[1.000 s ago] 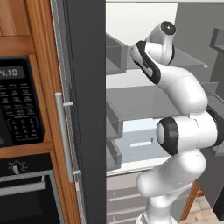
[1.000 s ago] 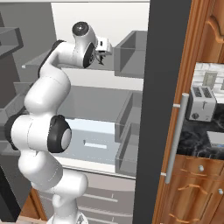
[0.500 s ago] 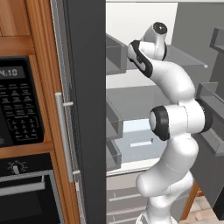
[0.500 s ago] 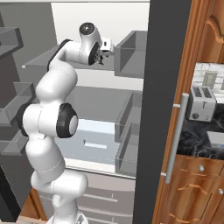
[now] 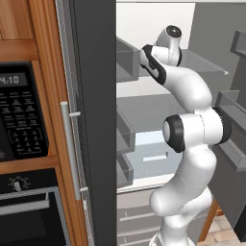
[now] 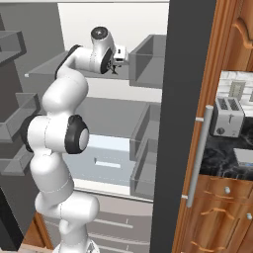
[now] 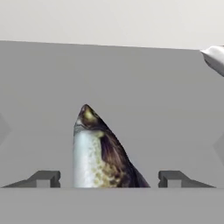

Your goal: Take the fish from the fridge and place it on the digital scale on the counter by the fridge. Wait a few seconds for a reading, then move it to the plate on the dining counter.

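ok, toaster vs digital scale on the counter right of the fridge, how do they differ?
The toaster stands tall and boxy with slots on top; the digital scale lies low and flat. The toaster is shiny steel with dark knobs on its front; the scale is plain light grey. The toaster sits further back near the wall; the scale sits nearer the counter's front and is cut off by the picture edge. Both rest on the same dark marble counter.
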